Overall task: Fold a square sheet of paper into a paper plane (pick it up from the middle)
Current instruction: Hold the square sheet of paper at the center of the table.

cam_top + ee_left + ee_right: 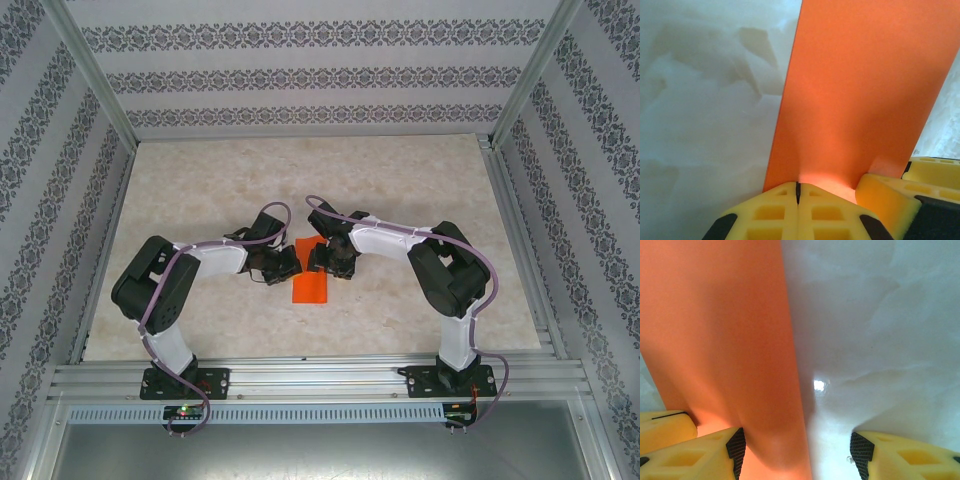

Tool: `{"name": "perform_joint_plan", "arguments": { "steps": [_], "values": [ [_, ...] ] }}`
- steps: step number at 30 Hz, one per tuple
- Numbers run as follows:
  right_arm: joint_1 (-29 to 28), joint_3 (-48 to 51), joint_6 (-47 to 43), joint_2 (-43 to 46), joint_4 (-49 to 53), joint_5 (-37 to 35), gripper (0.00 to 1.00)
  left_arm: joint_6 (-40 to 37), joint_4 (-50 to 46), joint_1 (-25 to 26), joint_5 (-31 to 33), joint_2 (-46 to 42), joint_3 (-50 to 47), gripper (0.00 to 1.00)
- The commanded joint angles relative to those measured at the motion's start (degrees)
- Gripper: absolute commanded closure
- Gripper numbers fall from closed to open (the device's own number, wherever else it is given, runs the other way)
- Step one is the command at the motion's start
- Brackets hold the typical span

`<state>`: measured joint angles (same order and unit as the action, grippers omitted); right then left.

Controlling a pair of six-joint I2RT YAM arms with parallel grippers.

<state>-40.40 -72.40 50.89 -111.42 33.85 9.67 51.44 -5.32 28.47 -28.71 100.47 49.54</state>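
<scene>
Paper [310, 288]: long axis near-far, approx.

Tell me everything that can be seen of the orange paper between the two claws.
The orange paper is thin, plain, bright orange-red and unmarked. From above it looks like a narrow rectangle, longer than wide, lying on the marbled table, towards its near side. Near the claws it lifts slightly. The left claw is shut at its edge and seems to pinch it. The right claw is open, one finger on the paper, the other over bare table.
</scene>
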Motion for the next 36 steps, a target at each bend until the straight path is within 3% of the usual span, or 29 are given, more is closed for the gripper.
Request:
{"name": "perform_joint_plan", "arguments": {
  "steps": [1, 10, 18, 20, 27, 36],
  "values": [
    [-0.72, 3.04, 0.6, -5.1, -0.44, -2.2, 0.37, 0.5, 0.05, 0.8, 1.98, 1.49, -1.88, 1.0],
    [-0.63, 1.53, -2.25, 0.92, -1.58, -3.54, 0.34, -0.35, 0.58, 0.8, 3.28, 0.27, -6.14, 1.0],
    [2.84, 11.67, -3.0, 16.71, -16.37, -0.75, 0.32, -1.02, 0.66, 0.8, 3.49, 1.39, -6.02, 1.0],
    [3.65, 14.72, -2.76, 19.3, -21.21, 2.17, 0.37, -1.25, 0.36, 0.8, 3.42, 1.92, -5.52, 1.0],
    [4.36, 19.13, -2.29, 21.33, -30.33, 8.98, 0.72, -1.0, 0.57, 0.84, 3.7, 2.01, -5.69, 1.0],
    [4.5, 22.95, -1.93, 24.26, -34.11, 11.7, 0.82, -1.23, 0.38, 0.8, 3.4, 2.1, -5.56, 1.0]
  ]
}}
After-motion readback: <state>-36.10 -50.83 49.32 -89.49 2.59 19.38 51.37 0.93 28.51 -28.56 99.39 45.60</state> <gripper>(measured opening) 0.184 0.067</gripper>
